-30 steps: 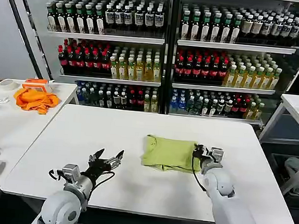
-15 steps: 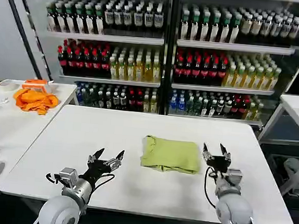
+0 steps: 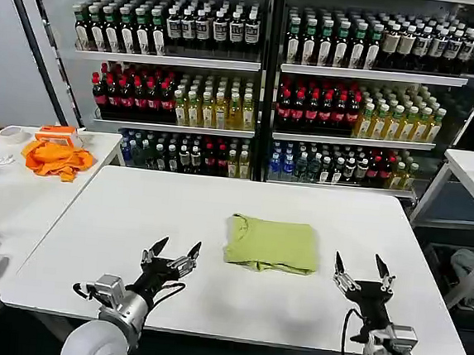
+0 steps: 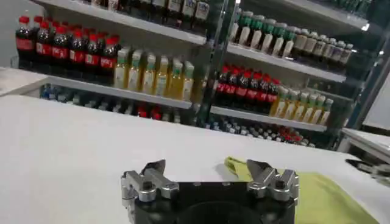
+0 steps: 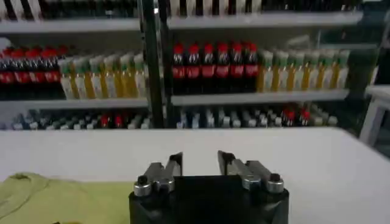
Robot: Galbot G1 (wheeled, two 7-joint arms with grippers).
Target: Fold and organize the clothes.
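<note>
A white worktop stands before the drink shelves. One thing lies directly on it: a folded yellow-green T-shirt, a flat, roughly rectangular bundle resting slightly right of the middle, well apart from every edge. The surface all around the shirt is bare white. To the left, a separate white side table carries a crumpled orange cloth near its far end.
</note>
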